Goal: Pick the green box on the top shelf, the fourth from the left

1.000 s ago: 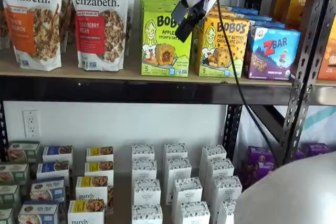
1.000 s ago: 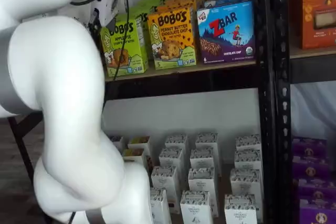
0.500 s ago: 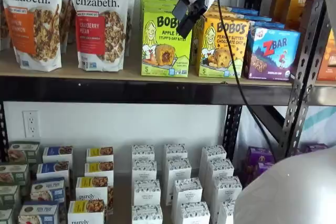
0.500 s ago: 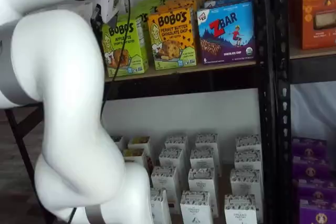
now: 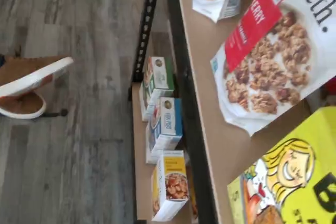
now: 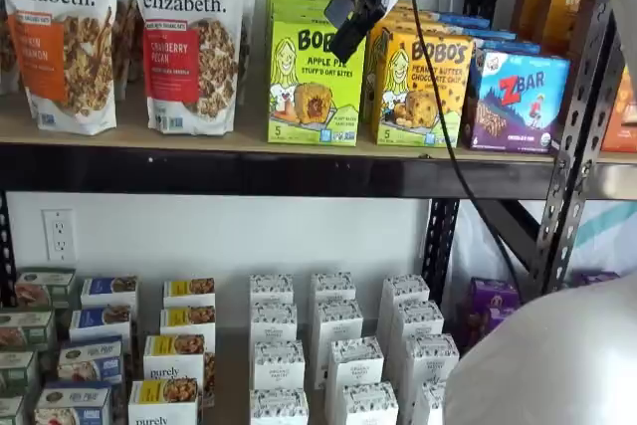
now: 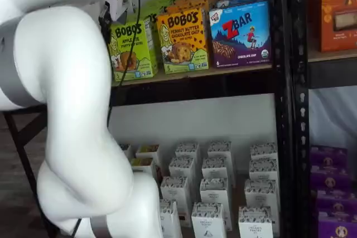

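Box: your green box [image 6: 314, 81] stands upright, just below-left of the gripper [image 6: 343, 42].
Fingers: side-on, can't tell.

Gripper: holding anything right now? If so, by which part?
Nothing held. The gripper hangs in front of the green box, which stands on the top shelf. Its fingers show no clear gap, so open or shut cannot be told.
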Controlling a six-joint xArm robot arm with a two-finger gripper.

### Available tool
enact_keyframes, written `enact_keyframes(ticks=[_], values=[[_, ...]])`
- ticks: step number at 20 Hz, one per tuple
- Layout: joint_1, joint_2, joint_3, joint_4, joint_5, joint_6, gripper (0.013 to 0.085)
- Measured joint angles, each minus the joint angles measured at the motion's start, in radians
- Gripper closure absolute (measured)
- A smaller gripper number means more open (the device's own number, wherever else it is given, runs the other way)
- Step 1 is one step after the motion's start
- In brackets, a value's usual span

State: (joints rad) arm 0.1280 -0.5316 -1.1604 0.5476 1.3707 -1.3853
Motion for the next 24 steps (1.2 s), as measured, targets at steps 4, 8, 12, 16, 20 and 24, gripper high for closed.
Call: enact_keyframes(ticks=[4, 8, 12, 16, 20, 24], values=[[-0.003, 0.029, -0.032, 0.004, -0.001, -0.001, 0.0130], [-0.009, 0.055, -0.061, 0.013, -0.008, -0.004, 0.0130], [-0.017, 0.089, -0.099, 0.013, -0.010, -0.008, 0.0130], [-0.025, 0.123, -0.136, 0.005, 0.001, -0.014, 0.0130], [-0.029, 0.152, -0.166, -0.014, 0.007, -0.018, 0.0130], [-0.036, 0.189, -0.208, -0.034, 0.038, -0.025, 0.0130]])
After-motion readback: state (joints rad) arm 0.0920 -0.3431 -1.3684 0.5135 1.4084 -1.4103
